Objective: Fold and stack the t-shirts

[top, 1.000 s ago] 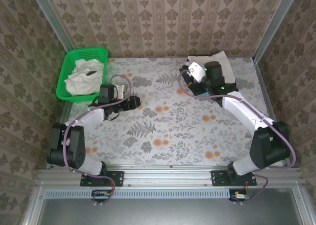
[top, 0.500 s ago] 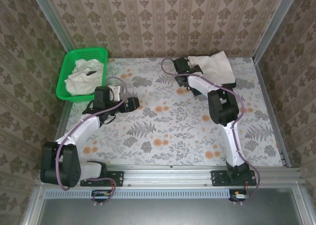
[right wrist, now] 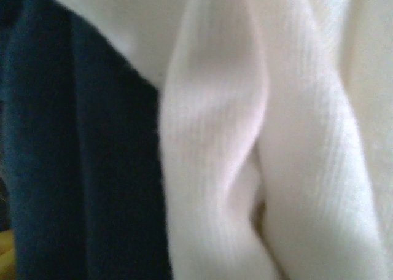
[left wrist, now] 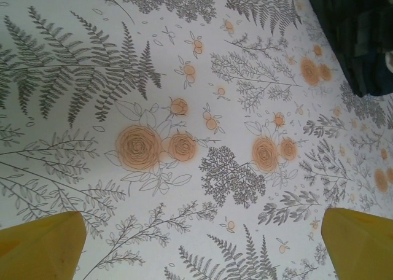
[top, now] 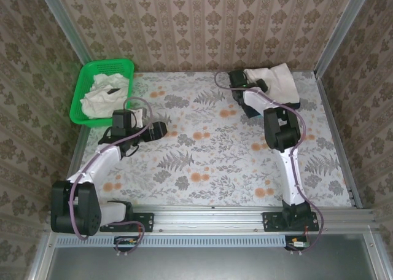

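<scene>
Two tools, both released: right tool (top: 256,83) at the folded t-shirt (top: 279,80); left tool (top: 158,131) probably fetches next from the basket (top: 104,63).

Left gripper (top: 158,130) over floral-print tablecloth (top: 209,151). Green plastic mesh basket (top: 107,63) with crumpled off-white cotton t-shirts (top: 101,97) sits near, beyond and left of it. Right gripper (top: 259,83) at left edge of folded off-white cotton t-shirt (top: 277,80); contact unclear.
</scene>
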`<state>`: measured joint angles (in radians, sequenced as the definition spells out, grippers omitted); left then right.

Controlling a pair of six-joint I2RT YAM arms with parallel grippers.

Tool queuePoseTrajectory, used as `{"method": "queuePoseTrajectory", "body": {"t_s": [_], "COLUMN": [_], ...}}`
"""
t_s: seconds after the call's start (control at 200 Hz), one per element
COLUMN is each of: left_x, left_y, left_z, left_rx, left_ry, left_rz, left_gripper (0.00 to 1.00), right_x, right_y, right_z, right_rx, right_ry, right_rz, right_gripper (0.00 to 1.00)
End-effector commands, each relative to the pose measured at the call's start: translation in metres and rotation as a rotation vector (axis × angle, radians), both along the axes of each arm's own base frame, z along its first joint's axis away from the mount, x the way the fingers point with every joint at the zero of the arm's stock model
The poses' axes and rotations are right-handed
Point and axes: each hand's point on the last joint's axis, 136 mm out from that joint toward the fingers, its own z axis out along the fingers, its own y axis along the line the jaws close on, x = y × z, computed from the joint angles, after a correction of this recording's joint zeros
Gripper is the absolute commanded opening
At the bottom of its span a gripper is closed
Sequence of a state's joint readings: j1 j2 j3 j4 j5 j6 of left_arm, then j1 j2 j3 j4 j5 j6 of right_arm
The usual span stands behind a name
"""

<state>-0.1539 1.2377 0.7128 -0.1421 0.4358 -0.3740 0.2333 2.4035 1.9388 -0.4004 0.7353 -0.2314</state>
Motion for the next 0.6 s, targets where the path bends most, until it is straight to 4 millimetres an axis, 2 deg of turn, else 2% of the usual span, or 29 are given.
{"method": "queuePoseTrajectory", "body": {"t_s": [0.0, 0.175, 0.325, 0.46, 0.595], "left_x": [-0.005, -0.005, -0.006, -0.008, -0.007], "left_y": [0.009, 0.012, 0.013, 0.015, 0.019], "left_z": [0.000, -0.003, -0.004, -0.004, -0.002], "left_rx": [0.029, 0.027, 0.027, 0.038, 0.049], "left_ry": [-0.011, -0.009, -0.003, 0.002, -0.006], "left_rz": [0.009, 0.015, 0.011, 0.015, 0.029], "left_gripper": [1.00, 1.00, 1.00, 1.00, 1.00], "right_x": [-0.003, 0.005, 0.007, 0.003, 0.011], "right_y": [-0.056, -0.096, -0.119, -0.151, -0.141], "right_z": [0.004, 0.010, 0.005, 0.010, 0.016], "right_rx": [-0.062, -0.026, -0.068, -0.073, 0.015], "right_ry": [0.002, -0.018, 0.014, 0.011, -0.012], "right_rz": [-0.133, -0.231, -0.271, -0.368, -0.309], "right_gripper": [1.00, 1.00, 1.00, 1.00, 1.00]}}
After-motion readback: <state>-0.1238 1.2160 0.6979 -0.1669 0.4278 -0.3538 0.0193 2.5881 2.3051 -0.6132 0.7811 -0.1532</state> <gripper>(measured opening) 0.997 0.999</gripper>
